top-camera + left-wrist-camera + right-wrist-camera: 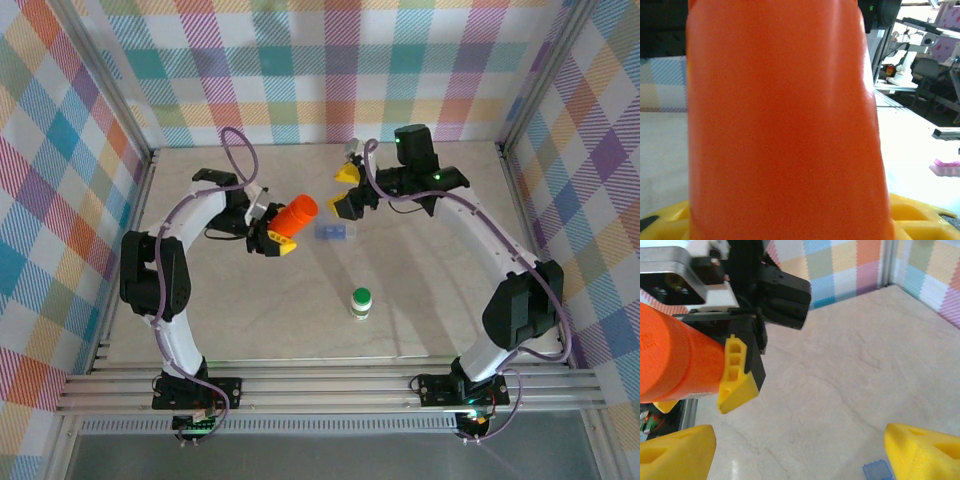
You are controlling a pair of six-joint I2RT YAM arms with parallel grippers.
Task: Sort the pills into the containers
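Observation:
My left gripper (pixel 277 238) is shut on an orange pill bottle (pixel 296 214), held tilted above the table with its top toward the right. Up close the orange bottle (pixel 780 120) stands between the yellow fingers (pixel 920 215). My right gripper (pixel 346 190) hangs open just right of the bottle's top, not touching it. In the right wrist view the orange bottle (pixel 675 365) sits at the left and the right gripper (pixel 800 455) holds nothing. A small blue translucent piece (pixel 333 232) lies on the table below it, also seen as the blue piece (pixel 877 471). I cannot make out loose pills.
A white bottle with a green cap (pixel 361 301) stands upright on the beige table (pixel 430 290) in front of the middle. Checked walls and metal posts (pixel 510 130) close in the back and both sides.

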